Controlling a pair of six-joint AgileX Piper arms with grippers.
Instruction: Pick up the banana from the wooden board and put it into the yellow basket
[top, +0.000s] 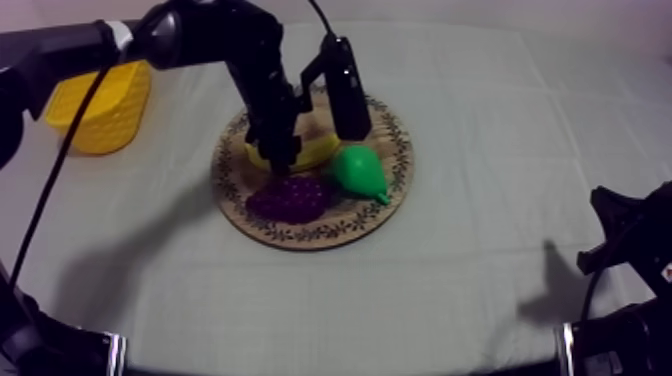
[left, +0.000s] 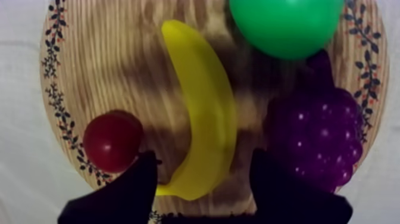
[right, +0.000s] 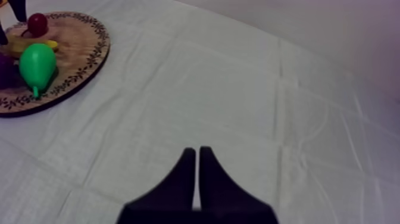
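Both jaws of the left gripper (left: 202, 164) stand wide apart astride the banana (left: 202, 101) lying on the board (left: 107, 65); the right gripper (right: 197, 152), closed to a wedge, hangs over the counter (right: 238, 89).

Grey-white-clothed table (top: 490, 150) carries wooden board (top: 300, 236) mid-table & yellow basket (top: 100, 115) far left.

site: probably a robot lab | cloth-draped table (top: 500, 130) | left arm (top: 215, 35) | toy pear (top: 358, 172) on wooden board (top: 300, 235)
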